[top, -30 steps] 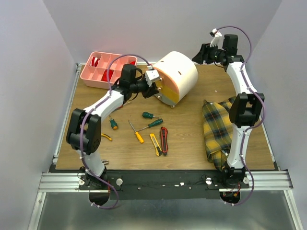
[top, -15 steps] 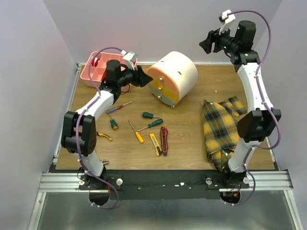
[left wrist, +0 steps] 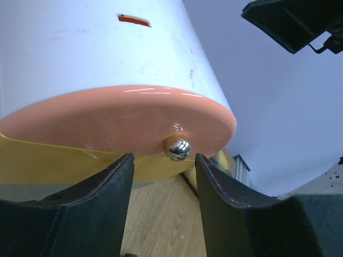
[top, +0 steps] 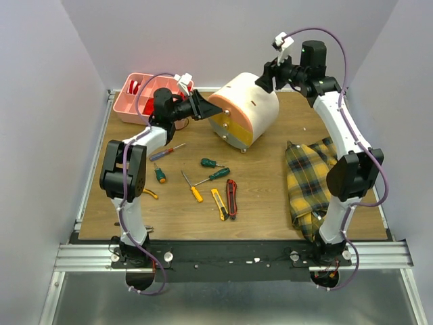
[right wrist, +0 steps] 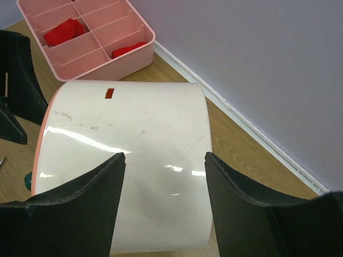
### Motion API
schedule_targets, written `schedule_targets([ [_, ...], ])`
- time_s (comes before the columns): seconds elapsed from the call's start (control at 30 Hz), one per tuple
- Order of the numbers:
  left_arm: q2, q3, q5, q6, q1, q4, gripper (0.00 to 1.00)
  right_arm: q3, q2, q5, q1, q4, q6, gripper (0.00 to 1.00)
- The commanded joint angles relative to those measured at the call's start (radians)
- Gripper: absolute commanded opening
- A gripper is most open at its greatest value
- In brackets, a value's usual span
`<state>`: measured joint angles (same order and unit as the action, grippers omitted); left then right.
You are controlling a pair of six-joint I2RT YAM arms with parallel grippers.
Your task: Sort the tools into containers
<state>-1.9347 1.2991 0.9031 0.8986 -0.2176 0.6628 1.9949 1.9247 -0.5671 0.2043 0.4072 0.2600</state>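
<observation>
— Which step is being worked on here?
— A drawer is being got ready for opening, it seems. The left gripper (left wrist: 163, 160) is being held at the orange drawer front (left wrist: 118, 115) of the drawer unit (top: 252, 101), which is standing at the upper middle of the overhead view. Its fingers are being kept spread, with the shiny knob (left wrist: 177, 149) between them and not being pinched
— And the other one?
— The right gripper (right wrist: 164, 158) is being held over the cream top of the unit, also spread, with nothing being gripped. Whether the shell is being touched cannot be told
— Are any tools being carried?
— None. The screwdrivers (top: 218, 175) and the knives (top: 231, 198) are lying on the table (top: 270, 196), lower middle of the overhead view. The pink tray (top: 132, 115) is sitting at the upper left, with red pieces (right wrist: 61, 31) in three of its compartments
— What is being called for next?
— The left fingers are probably to be closed squarely on the knob, which is small and round, so a slip is being risked. A straight pull is then needed while the unit is being steadied from above
</observation>
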Motion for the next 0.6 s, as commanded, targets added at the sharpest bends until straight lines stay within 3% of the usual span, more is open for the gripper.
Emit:
schedule_targets([
  [0.0, -0.013, 0.022, 0.068, 0.094, 0.0, 0.093, 0.58, -0.021, 0.0, 0.024, 0.021, 0.027, 0.044, 0.69],
  [0.23, -0.027, 0.035, 0.057, 0.094, -0.019, 0.083, 0.55, -0.041, 0.01, 0.055, 0.041, 0.025, 0.056, 0.7],
  [0.57, -0.049, 0.094, 0.013, -0.004, -0.057, -0.078, 0.52, -0.002, 0.045, 0.075, 0.061, 0.022, 0.061, 0.7],
])
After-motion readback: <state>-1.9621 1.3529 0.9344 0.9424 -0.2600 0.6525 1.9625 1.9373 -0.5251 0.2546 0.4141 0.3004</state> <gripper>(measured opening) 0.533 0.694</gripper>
